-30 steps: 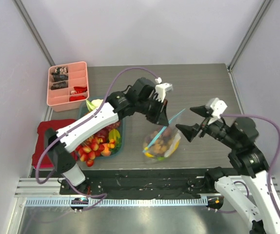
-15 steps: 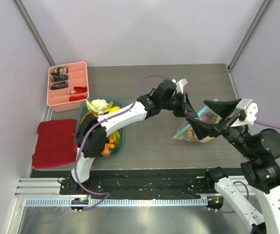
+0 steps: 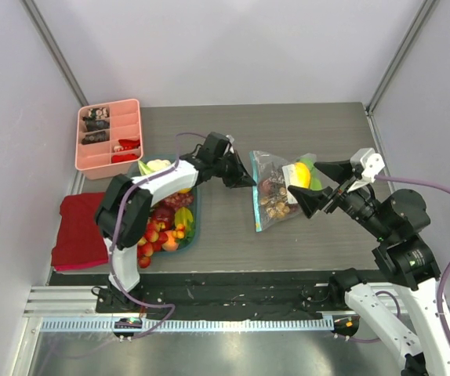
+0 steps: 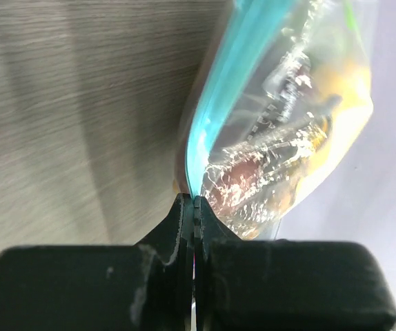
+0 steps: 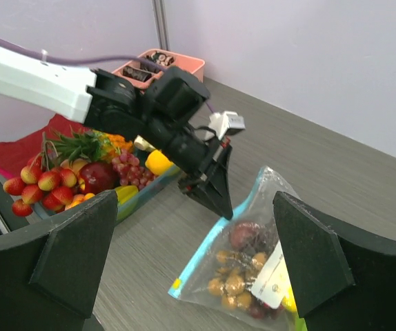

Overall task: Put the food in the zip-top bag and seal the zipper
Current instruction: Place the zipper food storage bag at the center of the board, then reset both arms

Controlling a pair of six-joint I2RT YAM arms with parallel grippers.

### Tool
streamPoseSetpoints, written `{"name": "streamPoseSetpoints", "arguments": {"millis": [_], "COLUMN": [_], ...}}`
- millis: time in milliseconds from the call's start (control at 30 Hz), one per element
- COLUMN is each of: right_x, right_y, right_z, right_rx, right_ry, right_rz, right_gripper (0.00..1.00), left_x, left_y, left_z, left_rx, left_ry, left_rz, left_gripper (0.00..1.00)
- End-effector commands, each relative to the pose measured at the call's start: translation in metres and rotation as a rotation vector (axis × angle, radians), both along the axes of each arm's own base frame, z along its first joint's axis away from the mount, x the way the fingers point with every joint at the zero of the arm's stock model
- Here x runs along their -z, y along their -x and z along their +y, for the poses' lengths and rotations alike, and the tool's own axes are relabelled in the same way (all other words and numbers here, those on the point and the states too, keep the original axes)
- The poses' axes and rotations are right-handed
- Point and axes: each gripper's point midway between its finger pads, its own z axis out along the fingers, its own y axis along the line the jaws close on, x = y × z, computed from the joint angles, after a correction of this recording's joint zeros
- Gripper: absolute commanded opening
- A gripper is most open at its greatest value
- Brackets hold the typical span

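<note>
The zip-top bag (image 3: 272, 200) lies on the table right of centre, holding brown nuts, a dark red fruit and a yellow lemon (image 3: 299, 176). Its teal zipper (image 3: 254, 196) runs along the left edge. My left gripper (image 3: 250, 182) is shut near the zipper's middle; the left wrist view shows the strip (image 4: 219, 89) running into the closed tips (image 4: 194, 201). My right gripper (image 3: 313, 186) hovers open above the bag's right side, nothing between its fingers (image 5: 194, 198). More food (image 3: 166, 223) fills the teal tray (image 3: 196, 219) on the left.
A pink divided tray (image 3: 110, 133) stands at the back left. A dark red cloth (image 3: 84, 231) lies left of the food tray. Walls close in on the table's back and both sides.
The bag hung from my left gripper at mid-table; it was carried right and now lies on the table. My right gripper stayed near the bag.
</note>
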Motion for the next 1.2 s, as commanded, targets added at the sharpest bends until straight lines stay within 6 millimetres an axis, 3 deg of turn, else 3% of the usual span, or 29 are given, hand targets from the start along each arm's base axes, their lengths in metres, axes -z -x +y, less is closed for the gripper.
{"name": "streamPoseSetpoints", "arguments": {"millis": [0, 133, 200, 267, 333, 367, 433, 467, 567, 700, 800, 900, 967, 1000, 1067, 1167], "right_x": [-0.004, 0.003, 0.005, 0.009, 0.012, 0.012, 0.018, 0.021, 0.033, 0.053, 0.073, 0.095, 0.102, 0.104, 0.098, 0.094], "right_y": [0.0, -0.003, -0.007, -0.011, -0.014, -0.014, -0.016, -0.017, -0.02, -0.024, -0.027, -0.024, -0.021, -0.021, -0.021, -0.02], "right_z": [0.002, 0.0, -0.003, -0.006, -0.01, -0.011, -0.015, -0.015, -0.017, -0.018, -0.024, -0.029, -0.035, -0.04, -0.046, -0.054], "right_rx": [-0.013, 0.003, 0.031, 0.055, 0.088, 0.095, 0.123, 0.128, 0.15, 0.18, 0.226, 0.251, 0.271, 0.3, 0.318, 0.348], "right_ry": [0.008, 0.018, 0.02, 0.019, 0.02, 0.019, 0.02, 0.013, 0.011, 0.018, 0.035, 0.057, 0.066, 0.066, 0.067, 0.072], "right_rz": [-0.032, -0.013, 0.0, 0.035, 0.064, 0.072, 0.105, 0.124, 0.189, 0.298, 0.392, 0.458, 0.473, 0.48, 0.453, 0.434], "right_gripper": [1.0, 1.0, 1.0, 1.0, 1.0, 1.0, 0.99, 1.0, 1.0, 1.0, 1.0, 1.0, 1.0, 1.0, 1.0, 1.0], "left_x": [-0.042, -0.05, -0.051, -0.065, -0.084, -0.089, -0.099, -0.115, -0.143, -0.2, -0.21, -0.208, -0.194, -0.201, -0.183, -0.176], "left_y": [0.004, 0.01, 0.009, 0.01, 0.011, 0.011, 0.009, 0.009, 0.01, 0.013, 0.039, 0.064, 0.077, 0.09, 0.1, 0.114], "left_z": [0.019, 0.035, 0.047, 0.058, 0.073, 0.082, 0.103, 0.115, 0.15, 0.207, 0.243, 0.28, 0.303, 0.311, 0.32, 0.329], "left_rx": [0.038, 0.112, 0.1, 0.106, 0.099, 0.112, 0.102, 0.116, 0.127, 0.16, 0.235, 0.224, 0.178, 0.138, 0.111, 0.084], "left_ry": [0.001, -0.081, -0.11, -0.131, -0.151, -0.174, -0.207, -0.224, -0.307, -0.497, -0.527, -0.607, -0.632, -0.635, -0.656, -0.696], "left_rz": [-0.115, -0.166, -0.171, -0.214, -0.275, -0.318, -0.363, -0.435, -0.497, -0.637, -0.638, -0.588, -0.513, -0.551, -0.529, -0.554], "left_gripper": [0.01, 0.09, 0.32, 0.55, 0.68, 0.81, 0.95, 1.0, 1.0, 1.0, 1.0, 1.0, 1.0, 1.0, 1.0, 1.0]}}
